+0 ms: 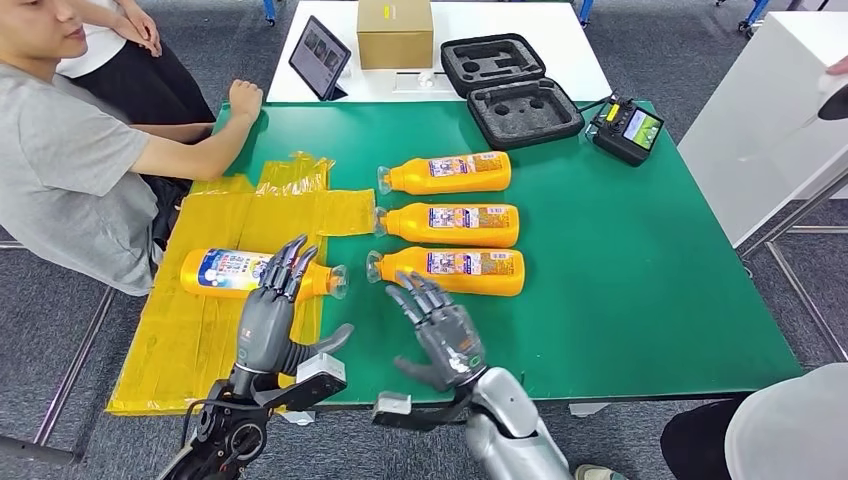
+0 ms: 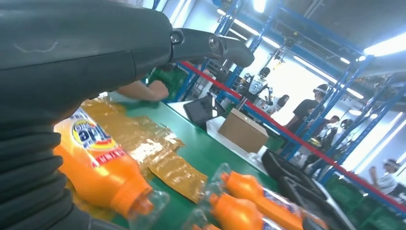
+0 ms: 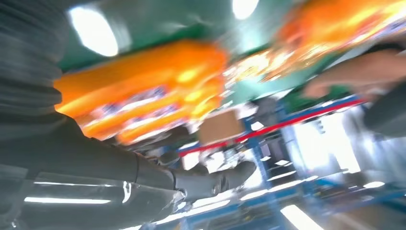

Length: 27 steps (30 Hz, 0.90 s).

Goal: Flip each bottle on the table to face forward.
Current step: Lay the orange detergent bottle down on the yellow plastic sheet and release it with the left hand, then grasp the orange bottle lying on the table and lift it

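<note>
Three orange bottles lie in a column on the green table: a far one, a middle one and a near one, caps pointing left. A fourth orange bottle lies on the yellow plastic sheet, cap pointing right. My left hand hovers open over the near side of this fourth bottle, fingers spread, thumb out. My right hand is open just in front of the near bottle, holding nothing. The right wrist view is blurred and shows orange bottles close by.
A person sits at the left with a forearm on the table's far left corner. A black foam case, a controller, a tablet and a cardboard box stand at the back. The table's near right corner is bare.
</note>
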### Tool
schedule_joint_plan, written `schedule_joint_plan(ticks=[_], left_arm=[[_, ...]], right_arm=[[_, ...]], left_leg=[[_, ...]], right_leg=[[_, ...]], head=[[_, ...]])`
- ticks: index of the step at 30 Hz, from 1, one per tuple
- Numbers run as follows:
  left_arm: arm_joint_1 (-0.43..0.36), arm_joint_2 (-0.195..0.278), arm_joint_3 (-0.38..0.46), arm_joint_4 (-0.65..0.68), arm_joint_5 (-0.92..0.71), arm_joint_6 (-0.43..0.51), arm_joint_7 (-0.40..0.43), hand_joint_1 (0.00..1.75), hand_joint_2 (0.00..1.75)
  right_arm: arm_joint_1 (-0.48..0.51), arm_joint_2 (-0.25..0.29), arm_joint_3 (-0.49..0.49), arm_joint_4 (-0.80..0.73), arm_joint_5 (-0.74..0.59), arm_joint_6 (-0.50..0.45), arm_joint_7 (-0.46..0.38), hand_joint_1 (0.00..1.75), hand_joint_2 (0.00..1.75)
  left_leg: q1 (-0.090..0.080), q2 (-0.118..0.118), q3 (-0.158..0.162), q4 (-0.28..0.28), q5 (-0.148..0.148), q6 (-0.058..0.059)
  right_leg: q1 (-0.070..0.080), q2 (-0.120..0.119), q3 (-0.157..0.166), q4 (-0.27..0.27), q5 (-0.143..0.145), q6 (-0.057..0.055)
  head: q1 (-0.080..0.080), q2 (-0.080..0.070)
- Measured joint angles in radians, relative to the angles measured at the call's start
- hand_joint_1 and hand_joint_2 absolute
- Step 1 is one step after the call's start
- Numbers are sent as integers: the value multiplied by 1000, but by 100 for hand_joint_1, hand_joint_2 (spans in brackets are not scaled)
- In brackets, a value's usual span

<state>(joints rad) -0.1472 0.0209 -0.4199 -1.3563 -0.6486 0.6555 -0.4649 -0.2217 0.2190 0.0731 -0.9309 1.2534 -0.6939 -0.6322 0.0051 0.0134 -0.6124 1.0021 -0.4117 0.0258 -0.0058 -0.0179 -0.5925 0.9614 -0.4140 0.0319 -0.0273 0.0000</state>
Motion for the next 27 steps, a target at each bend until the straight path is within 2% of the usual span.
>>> schedule_joint_plan(ticks=[4, 8, 12, 18, 27], left_arm=[[15, -19, 0, -12, 34, -8, -35, 0, 175], [17, -36, -1, -12, 44, -12, -47, 0, 175], [17, -45, -2, -12, 45, -16, -48, 0, 175], [13, -61, -4, -9, 68, -30, -64, 0, 175], [-22, -83, -25, 25, 132, -20, -98, 0, 175]], right_arm=[[0, -35, -86, -35, 77, 0, 73, 0, 175], [1, -67, -129, -53, 95, 0, 96, 0, 175], [2, -82, -145, -62, 103, 0, 105, 0, 175], [-8, -111, -149, -54, 106, 0, 177, 0, 175], [-103, -167, -151, 67, 112, 0, 241, 0, 175]], left_leg=[[-1, -1, 0, 0, 0, 1], [-1, 0, 0, 0, 0, 1], [-1, 0, -1, 0, 0, 1], [-1, 0, -1, 0, 0, 1], [-1, 0, -1, 1, 1, 1]], right_leg=[[-1, -1, 0, 0, 0, 1], [-1, 0, 0, 0, 1, 2], [-1, -1, 0, 0, 1, 2], [-1, -1, -1, 0, 1, 1], [-2, -1, -1, 0, 2, 3]], head=[[0, 0], [0, 0], [0, 0], [0, 0], [0, 0]])
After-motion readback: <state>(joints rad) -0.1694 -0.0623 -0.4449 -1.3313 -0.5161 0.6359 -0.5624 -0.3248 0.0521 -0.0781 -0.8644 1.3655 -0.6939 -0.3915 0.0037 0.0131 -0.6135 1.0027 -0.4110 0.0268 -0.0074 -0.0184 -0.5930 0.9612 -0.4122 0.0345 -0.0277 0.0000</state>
